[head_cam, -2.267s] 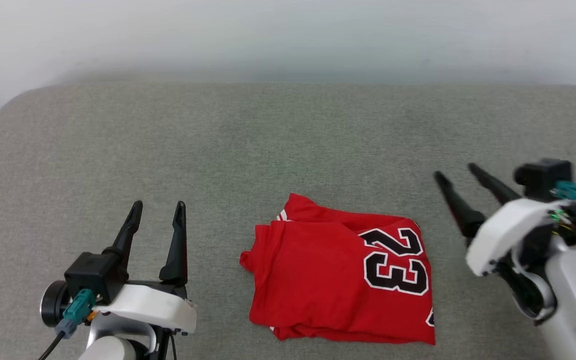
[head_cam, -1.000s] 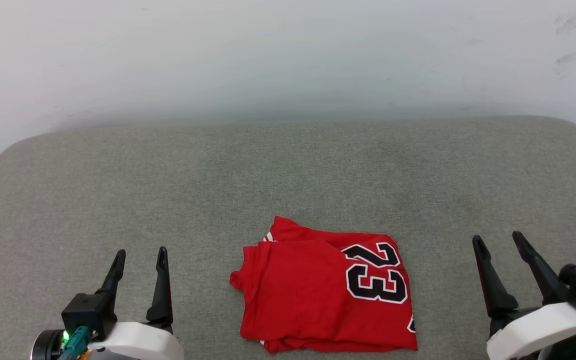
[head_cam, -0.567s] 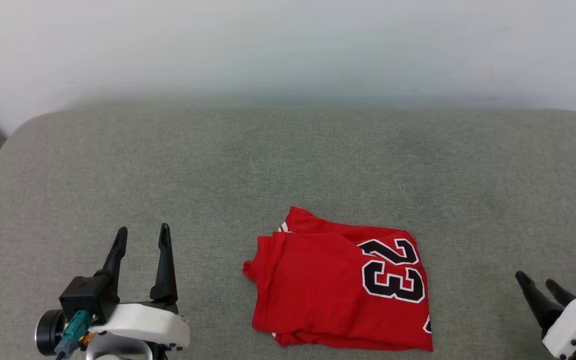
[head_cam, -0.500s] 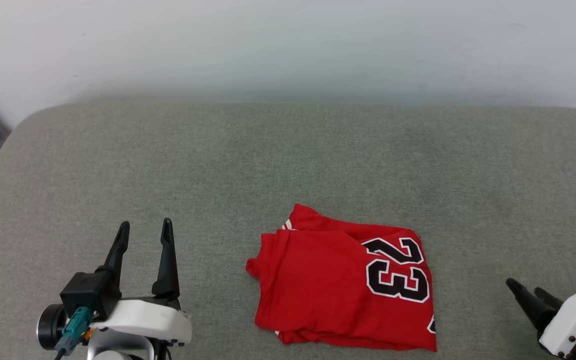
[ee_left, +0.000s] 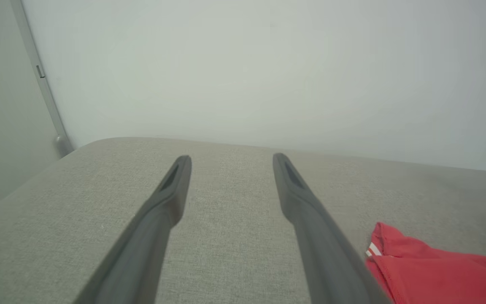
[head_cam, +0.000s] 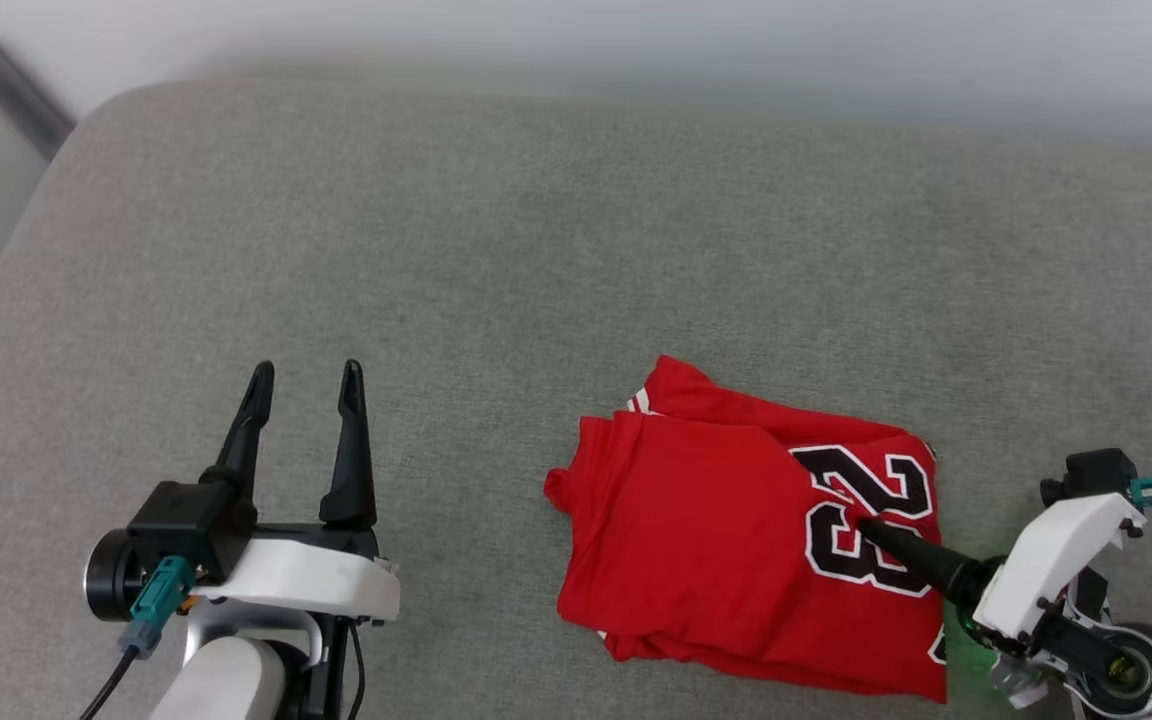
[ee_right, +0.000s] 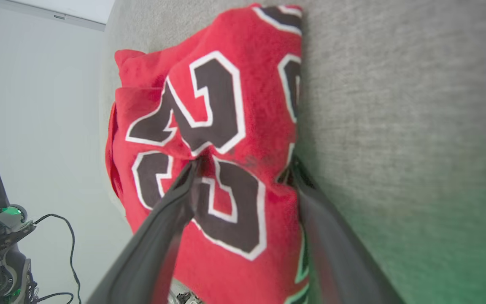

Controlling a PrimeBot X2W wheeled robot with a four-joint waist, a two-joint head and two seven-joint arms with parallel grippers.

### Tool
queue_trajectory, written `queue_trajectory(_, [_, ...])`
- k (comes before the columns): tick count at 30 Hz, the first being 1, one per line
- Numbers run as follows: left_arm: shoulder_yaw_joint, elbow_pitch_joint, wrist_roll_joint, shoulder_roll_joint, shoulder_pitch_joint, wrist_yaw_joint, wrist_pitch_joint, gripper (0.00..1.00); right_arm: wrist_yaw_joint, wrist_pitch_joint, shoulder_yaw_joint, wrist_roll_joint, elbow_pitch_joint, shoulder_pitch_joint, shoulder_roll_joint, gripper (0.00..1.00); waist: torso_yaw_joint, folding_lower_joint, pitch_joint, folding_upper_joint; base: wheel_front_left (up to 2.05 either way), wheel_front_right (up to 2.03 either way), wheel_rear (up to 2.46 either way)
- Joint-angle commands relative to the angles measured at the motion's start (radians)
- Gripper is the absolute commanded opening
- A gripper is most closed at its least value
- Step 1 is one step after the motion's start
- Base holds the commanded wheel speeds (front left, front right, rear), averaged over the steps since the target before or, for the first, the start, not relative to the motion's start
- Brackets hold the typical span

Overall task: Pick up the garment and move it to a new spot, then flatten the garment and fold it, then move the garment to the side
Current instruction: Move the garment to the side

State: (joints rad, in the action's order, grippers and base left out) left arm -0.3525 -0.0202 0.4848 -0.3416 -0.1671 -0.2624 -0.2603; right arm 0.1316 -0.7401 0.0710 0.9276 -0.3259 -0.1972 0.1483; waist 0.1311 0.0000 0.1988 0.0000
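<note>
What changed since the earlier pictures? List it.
The right gripper swung in from the right and now straddles the edge of the garment by the 23, jaws open, nothing gripped. The camera shifted too. The left gripper stays open, apart; the garment lies folded as before.

The grey padded worktop (head_cam: pixel 536 250) is lying bare across its far half and in the gap between the left claw (head_cam: pixel 306 372) and the garment (head_cam: pixel 716 560), leaving wide passage there. The folded garment is taking up the near right, with the spread right claw (ee_right: pixel 245 164) reaching over its right edge. A pale wall (head_cam: pixel 636 30) is closing off the far side.
</note>
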Motion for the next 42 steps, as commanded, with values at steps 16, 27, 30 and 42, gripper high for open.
queue_trajectory(16, [0.041,0.035,-0.033,0.017,0.048,0.035,-0.005,1.00,-0.001,0.141,-0.247,-0.098,-0.040,-0.076,0.117,0.00,-0.082,0.0000,-0.082,0.0000,0.00,0.00,0.00])
queue_trajectory(27, [0.037,-0.012,-0.036,-0.011,0.063,0.029,0.016,1.00,-0.001,0.134,-0.362,-0.391,-0.102,-0.185,0.195,0.00,-0.333,0.0000,-0.081,0.0000,0.00,0.00,0.00])
queue_trajectory(30, [0.035,-0.032,-0.041,-0.019,0.052,0.030,0.023,1.00,-0.001,0.141,-0.367,-0.418,-0.125,-0.233,0.205,0.00,-0.403,0.0000,-0.043,0.0000,0.00,0.00,0.00])
queue_trajectory(42, [-0.020,-0.106,-0.101,-0.069,-0.136,0.093,0.091,1.00,-0.001,0.338,-0.257,-0.568,-0.328,-0.514,0.273,0.00,-0.512,0.0000,0.247,0.0000,0.00,0.00,0.00])
